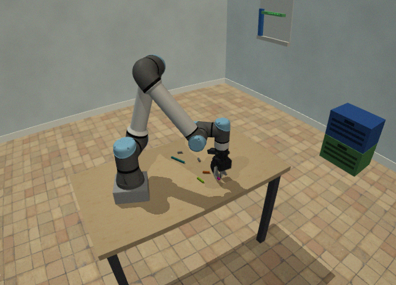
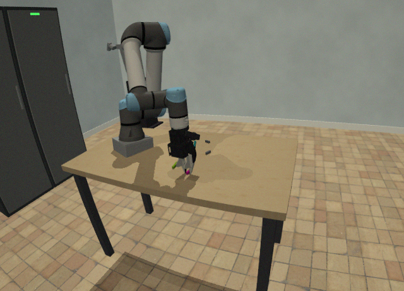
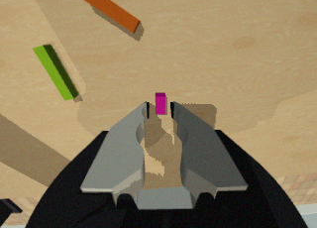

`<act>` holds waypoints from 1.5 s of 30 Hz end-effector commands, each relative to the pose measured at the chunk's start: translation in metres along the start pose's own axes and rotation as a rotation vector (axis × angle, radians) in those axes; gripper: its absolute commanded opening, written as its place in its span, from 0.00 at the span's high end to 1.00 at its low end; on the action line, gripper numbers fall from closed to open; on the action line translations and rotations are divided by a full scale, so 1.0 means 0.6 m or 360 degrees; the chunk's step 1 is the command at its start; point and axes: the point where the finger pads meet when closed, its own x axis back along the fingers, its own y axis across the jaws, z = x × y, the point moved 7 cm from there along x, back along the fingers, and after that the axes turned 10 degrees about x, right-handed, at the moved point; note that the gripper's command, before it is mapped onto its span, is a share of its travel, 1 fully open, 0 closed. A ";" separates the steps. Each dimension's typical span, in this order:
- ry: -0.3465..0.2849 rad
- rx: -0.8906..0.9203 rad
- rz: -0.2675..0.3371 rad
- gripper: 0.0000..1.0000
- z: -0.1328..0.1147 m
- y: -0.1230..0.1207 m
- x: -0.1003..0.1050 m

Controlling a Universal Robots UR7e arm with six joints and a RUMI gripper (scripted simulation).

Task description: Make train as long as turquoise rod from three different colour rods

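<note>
- The gripper [image 3: 159, 109] hangs fingers-down over the magenta rod [image 3: 159, 103], at about 4 o'clock on the table [image 1: 96, 240] in the top view, well out from the arm's base.
- The jaws stand only narrowly parted, a thin gap showing on each side of the rod's end in the wrist view. They appear to bracket the rod, not to clamp it, so nothing is judged to be held.
- The narrow setting suits a rod this slim: the fingers can drop astride it without nudging its neighbours.
- From the magenta rod in the wrist view, the lime rod [image 3: 55, 71] lies at 10 o'clock and the orange rod [image 3: 112, 11] at 11 o'clock, both apart from it and from each other.
- In the top view the turquoise rod [image 1: 177, 159] lies at about 10 o'clock from the gripper, with 2 grey rods, one [image 1: 179, 153] beyond it and one [image 1: 199, 159] nearer the wrist.
- No 2 rods touch end to end, so no train exists yet.
- Judged from the lengths, magenta 2, grey 3 and lime 5 make the 10 needed. That would explain the interest in the magenta rod, with the lime rod the nearest partner.
- The next step likely calls for a short descent and a firm close across the rod's sides.
</note>
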 end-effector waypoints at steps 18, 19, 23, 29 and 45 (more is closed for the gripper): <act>-0.0001 0.0000 -0.0002 0.86 0.000 0.000 0.001; -0.0001 0.0000 -0.0002 0.86 0.000 0.000 0.001; -0.0001 0.0000 -0.0002 0.86 0.000 0.000 0.001; -0.0001 0.0000 -0.0002 1.00 0.000 0.000 0.001; -0.0001 0.0000 -0.0002 1.00 0.000 0.000 0.001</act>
